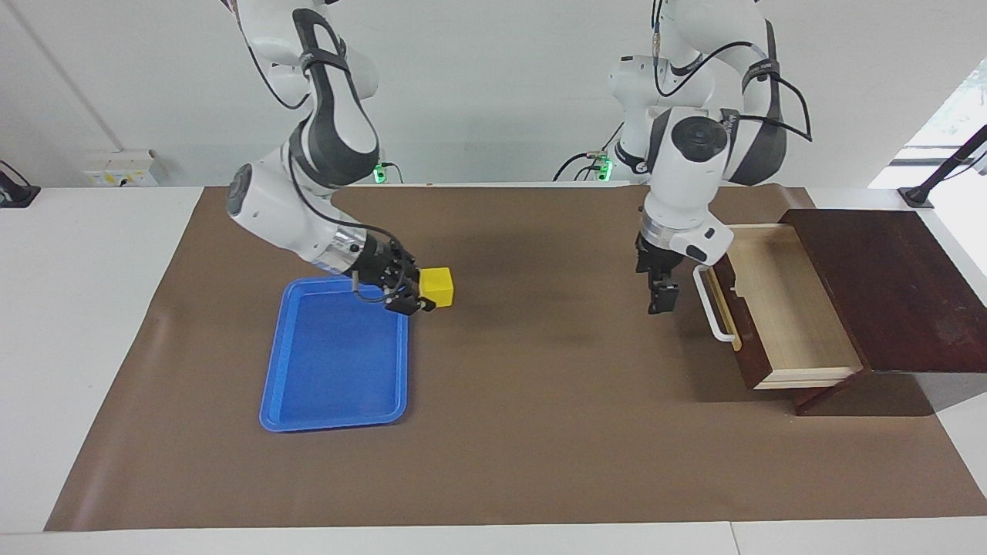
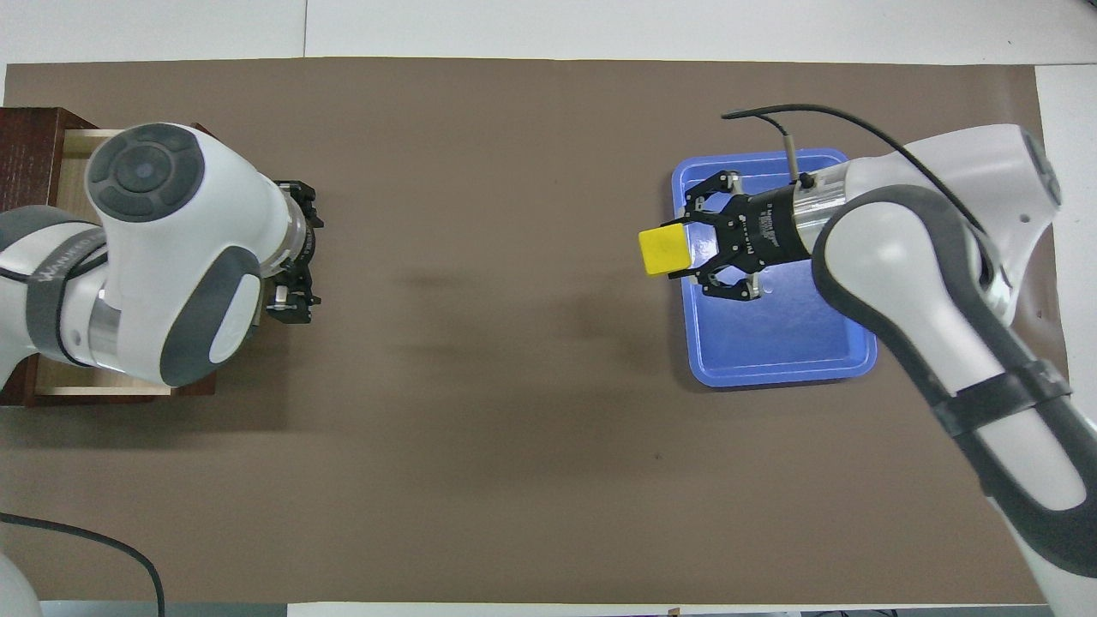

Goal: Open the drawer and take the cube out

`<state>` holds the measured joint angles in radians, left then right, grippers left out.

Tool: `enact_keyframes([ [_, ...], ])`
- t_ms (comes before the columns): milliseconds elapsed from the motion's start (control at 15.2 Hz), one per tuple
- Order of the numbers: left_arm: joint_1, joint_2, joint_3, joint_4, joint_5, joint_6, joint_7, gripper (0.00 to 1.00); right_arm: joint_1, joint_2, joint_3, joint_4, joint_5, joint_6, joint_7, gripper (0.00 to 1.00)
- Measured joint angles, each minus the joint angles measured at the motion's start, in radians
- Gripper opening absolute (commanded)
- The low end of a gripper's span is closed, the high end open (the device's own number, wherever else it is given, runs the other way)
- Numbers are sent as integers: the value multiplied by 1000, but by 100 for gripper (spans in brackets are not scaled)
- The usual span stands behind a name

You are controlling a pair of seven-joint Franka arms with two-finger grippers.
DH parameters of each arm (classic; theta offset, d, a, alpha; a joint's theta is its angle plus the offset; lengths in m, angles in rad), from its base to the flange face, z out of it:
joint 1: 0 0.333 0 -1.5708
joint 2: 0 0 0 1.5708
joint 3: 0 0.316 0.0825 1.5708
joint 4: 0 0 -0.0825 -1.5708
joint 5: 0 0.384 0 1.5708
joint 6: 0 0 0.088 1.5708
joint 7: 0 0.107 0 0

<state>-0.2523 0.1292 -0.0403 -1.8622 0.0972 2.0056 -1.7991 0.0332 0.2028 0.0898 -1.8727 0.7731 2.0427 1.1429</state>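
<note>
The drawer (image 1: 786, 308) stands pulled out of its dark wooden box (image 1: 887, 285) at the left arm's end of the table, and its pale interior shows nothing inside. In the overhead view the left arm covers most of the drawer (image 2: 73, 141). My left gripper (image 1: 661, 297) (image 2: 291, 296) hangs just beside the white bar handle (image 1: 713, 308), apart from it. My right gripper (image 1: 420, 297) (image 2: 686, 248) is shut on the yellow cube (image 1: 436, 287) (image 2: 664, 249). It holds the cube high over the mat, at the edge of the blue tray.
A flat blue tray (image 1: 331, 370) (image 2: 771, 343) lies on the brown mat (image 1: 540, 385) toward the right arm's end of the table, with nothing in it. The right arm's wrist is over the tray.
</note>
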Motion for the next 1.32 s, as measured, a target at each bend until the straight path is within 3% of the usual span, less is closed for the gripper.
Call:
enact_keyframes([
  [263, 121, -2, 2, -4, 3, 0, 223, 100, -147, 10, -3, -34, 0, -62, -119, 0],
  [593, 244, -7, -8, -4, 13, 3, 376, 100, -185, 64, -3, -71, 0, -47, -198, 0],
  [988, 399, -7, -5, -4, 24, 40, 568, 100, -184, 226, 0, 107, 12, -12, -177, 0],
  [1119, 415, -8, -10, -5, 17, 43, 588, 100, -178, 291, 6, 180, 35, 3, -135, 0],
  [1317, 415, -8, -12, -5, 19, 43, 592, 100, -149, 351, 10, 208, 54, 66, -124, 0],
])
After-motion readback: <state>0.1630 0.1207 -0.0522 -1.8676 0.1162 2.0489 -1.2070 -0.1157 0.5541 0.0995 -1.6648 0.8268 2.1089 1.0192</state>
